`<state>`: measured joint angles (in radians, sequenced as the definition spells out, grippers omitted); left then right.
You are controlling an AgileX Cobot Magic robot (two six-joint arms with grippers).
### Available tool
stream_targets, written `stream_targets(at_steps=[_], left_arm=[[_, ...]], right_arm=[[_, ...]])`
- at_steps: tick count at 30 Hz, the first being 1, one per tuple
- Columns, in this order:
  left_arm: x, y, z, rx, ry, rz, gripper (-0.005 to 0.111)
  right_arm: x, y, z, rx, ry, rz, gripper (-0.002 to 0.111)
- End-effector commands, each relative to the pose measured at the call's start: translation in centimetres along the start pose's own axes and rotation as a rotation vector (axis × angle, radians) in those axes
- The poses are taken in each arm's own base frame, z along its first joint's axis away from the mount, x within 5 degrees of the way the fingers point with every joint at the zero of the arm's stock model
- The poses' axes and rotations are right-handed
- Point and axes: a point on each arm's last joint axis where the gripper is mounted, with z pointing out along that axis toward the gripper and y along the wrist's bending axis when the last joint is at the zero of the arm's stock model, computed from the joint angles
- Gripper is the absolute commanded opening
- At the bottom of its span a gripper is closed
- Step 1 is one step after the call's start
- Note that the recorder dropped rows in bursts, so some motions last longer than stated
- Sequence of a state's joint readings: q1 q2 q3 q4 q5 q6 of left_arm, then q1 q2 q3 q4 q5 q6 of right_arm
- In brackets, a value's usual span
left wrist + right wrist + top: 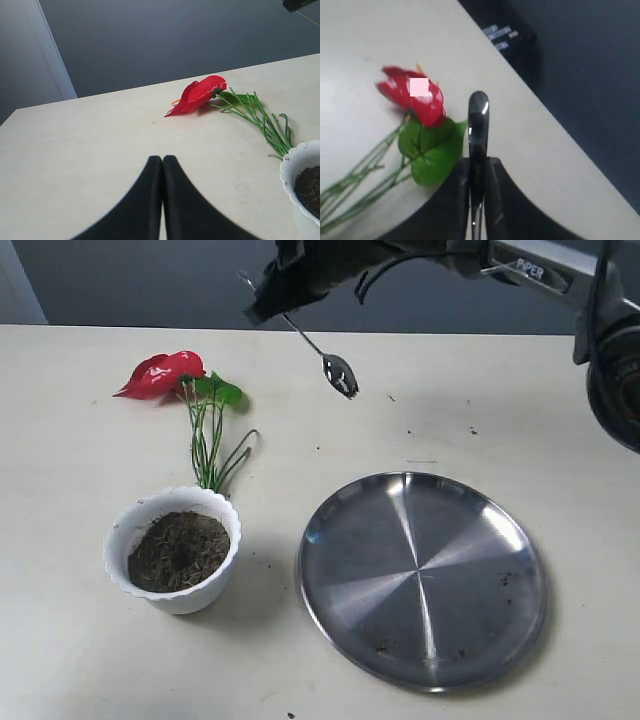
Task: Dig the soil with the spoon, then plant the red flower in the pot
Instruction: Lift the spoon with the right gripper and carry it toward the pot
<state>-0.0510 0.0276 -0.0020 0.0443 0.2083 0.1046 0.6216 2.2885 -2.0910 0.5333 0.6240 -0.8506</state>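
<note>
My right gripper (268, 298) hangs high over the back of the table, shut on the thin handle of the metal spoon (338, 372). The spoon's oval bowl slants down to the right in the air. In the right wrist view the handle end of the spoon (478, 112) pokes out past the right gripper (479, 161). The red flower (160, 373) lies flat on the table at the back left, its green stems (208, 445) reaching toward the white pot (125, 540). Dark soil (180, 550) fills the pot. My left gripper (162, 160) is shut and empty, high over the table near the red flower (199, 94).
A large round steel plate (423, 578) lies right of the pot, with a few soil crumbs on it. Crumbs also dot the tabletop (470, 428) behind the plate. The table's far edge runs just behind the flower.
</note>
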Motion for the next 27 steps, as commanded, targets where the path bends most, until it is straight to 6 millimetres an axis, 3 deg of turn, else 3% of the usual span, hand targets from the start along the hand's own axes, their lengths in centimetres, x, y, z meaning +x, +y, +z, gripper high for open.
stream_targets(at_steps=[1, 8, 16, 23, 27], left_arm=[[0.0, 0.0, 0.0, 0.0, -0.012, -0.004, 0.0], [0.0, 0.0, 0.0, 0.0, -0.012, -0.004, 0.0], [0.0, 0.0, 0.0, 0.001, -0.01, -0.004, 0.0], [0.0, 0.0, 0.0, 0.001, -0.01, -0.004, 0.0], [0.0, 0.0, 0.0, 0.0, -0.01, -0.002, 0.0]], right_arm=[[-2.7, 0.6, -2.8, -0.064, -0.106, 0.073, -0.001], [-4.8, 2.3, -5.4, -0.233, -0.198, 0.055, -0.001], [-5.1, 4.1, -6.1, -0.442, -0.253, 0.027, -0.001], [-6.5, 6.5, -8.3, -0.754, -0.439, -0.005, -0.001], [-7.5, 7.5, -9.3, -0.791, -0.51, -0.044, -0.001]])
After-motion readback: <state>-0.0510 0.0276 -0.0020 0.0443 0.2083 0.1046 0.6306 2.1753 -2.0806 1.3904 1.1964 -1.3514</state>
